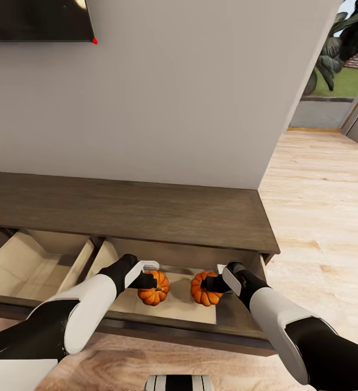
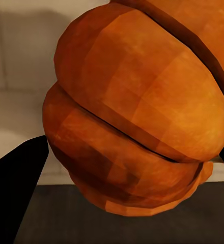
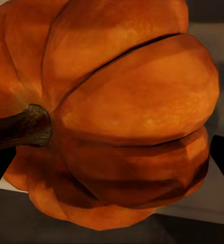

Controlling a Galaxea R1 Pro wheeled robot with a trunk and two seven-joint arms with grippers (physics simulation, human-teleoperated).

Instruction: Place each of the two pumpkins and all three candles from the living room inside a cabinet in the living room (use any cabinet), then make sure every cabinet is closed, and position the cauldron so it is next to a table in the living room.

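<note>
Gripping pumpkins [image 1: 154, 289] over open cabinet [image 1: 146, 209] drawer | both claws (stem [image 3: 20, 127] in right wrist view)

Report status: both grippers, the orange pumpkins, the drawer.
Left gripper shut on left ribbed orange pumpkin. Right gripper shut on right ribbed orange pumpkin. Both over the open pale-lined drawer of the dark-brown wooden cabinet. Nothing in the way.

Pumpkins [image 1: 154, 293] [image 1: 203, 292]: bright orange, dark-grooved ribs; brown stem [image 3: 20, 127]. Cabinet [image 1: 146, 209]: dark-brown wood grain; drawer insides [image 1: 32, 260] pale beige. Above the cabinet, wall [image 1: 190, 92] plain off-white. Floor [image 1: 325, 206]: light blond planks.
</note>
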